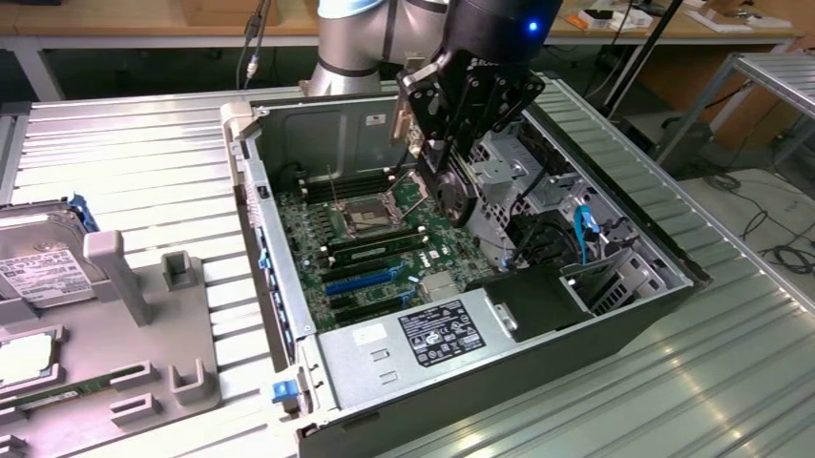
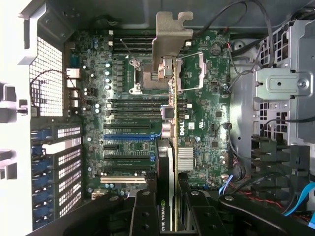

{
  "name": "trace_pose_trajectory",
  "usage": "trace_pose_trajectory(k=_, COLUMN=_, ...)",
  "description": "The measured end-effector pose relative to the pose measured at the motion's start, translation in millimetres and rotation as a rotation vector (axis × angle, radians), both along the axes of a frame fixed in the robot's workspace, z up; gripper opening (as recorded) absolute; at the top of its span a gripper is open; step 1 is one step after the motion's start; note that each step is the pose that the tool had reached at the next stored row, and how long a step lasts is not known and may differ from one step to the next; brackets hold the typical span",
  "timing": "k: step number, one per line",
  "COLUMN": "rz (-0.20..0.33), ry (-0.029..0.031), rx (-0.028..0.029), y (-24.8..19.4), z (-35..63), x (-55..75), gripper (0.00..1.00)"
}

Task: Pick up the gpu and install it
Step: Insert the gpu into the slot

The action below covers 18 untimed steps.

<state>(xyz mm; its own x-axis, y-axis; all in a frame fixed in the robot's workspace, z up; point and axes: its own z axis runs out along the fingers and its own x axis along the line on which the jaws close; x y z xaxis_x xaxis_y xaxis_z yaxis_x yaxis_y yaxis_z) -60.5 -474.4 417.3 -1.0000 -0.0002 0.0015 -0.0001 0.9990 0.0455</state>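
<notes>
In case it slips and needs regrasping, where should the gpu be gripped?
Pinch the gpu across its flat faces at the upper edge, from above the case: it hangs edge-on over the motherboard, bracket at one end, as the gripper holds it now.

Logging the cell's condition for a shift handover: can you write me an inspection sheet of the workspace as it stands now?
Surface: ribbed metal table carrying an open computer case.
Job's things: gpu held edge-on over the motherboard; it appears not yet seated in a slot.
Clutter: hard drive and memory stick on a grey fixture, at the exterior view's left.
Grippers: gripper partly open around the gpu, above the case's open side.
Cables: blue cable inside the case; black cables on the floor at the exterior view's right.
Surroundings: wooden benches behind; metal rack at the exterior view's right.
</notes>
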Motion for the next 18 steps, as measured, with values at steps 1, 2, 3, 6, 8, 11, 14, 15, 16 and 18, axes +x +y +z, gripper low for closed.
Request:
trace_pose_trajectory(k=1, rz=0.002, ry=0.0, rx=0.0, y=0.0, z=0.0, x=0.0, gripper=0.27)
trace_pose_trajectory(k=2, rz=0.006, ry=0.0, rx=0.0, y=0.0, z=0.0, x=0.0, gripper=0.27)
trace_pose_trajectory(k=3, rz=0.009, ry=0.0, rx=0.0, y=0.0, z=0.0, x=0.0, gripper=0.27)
trace_pose_trajectory(k=6, rz=0.019, ry=0.0, rx=0.0, y=0.0, z=0.0, x=0.0, gripper=0.27)
trace_pose_trajectory(k=8, rz=0.028, ry=0.0, rx=0.0, y=0.0, z=0.0, x=0.0, gripper=0.27)
trace_pose_trajectory(k=11, rz=0.04, ry=-0.0001, rx=0.0, y=0.0, z=0.0, x=0.0, gripper=0.27)
trace_pose_trajectory(k=14, rz=0.047, ry=0.0, rx=0.0, y=0.0, z=0.0, x=0.0, gripper=0.27)
trace_pose_trajectory(k=15, rz=0.051, ry=0.0, rx=0.0, y=0.0, z=0.0, x=0.0, gripper=0.27)
trace_pose_trajectory(k=16, rz=0.054, ry=0.0, rx=0.0, y=0.0, z=0.0, x=0.0, gripper=0.27)
trace_pose_trajectory(k=18, rz=0.063, ry=0.0, rx=0.0, y=0.0, z=0.0, x=0.0, gripper=0.27)
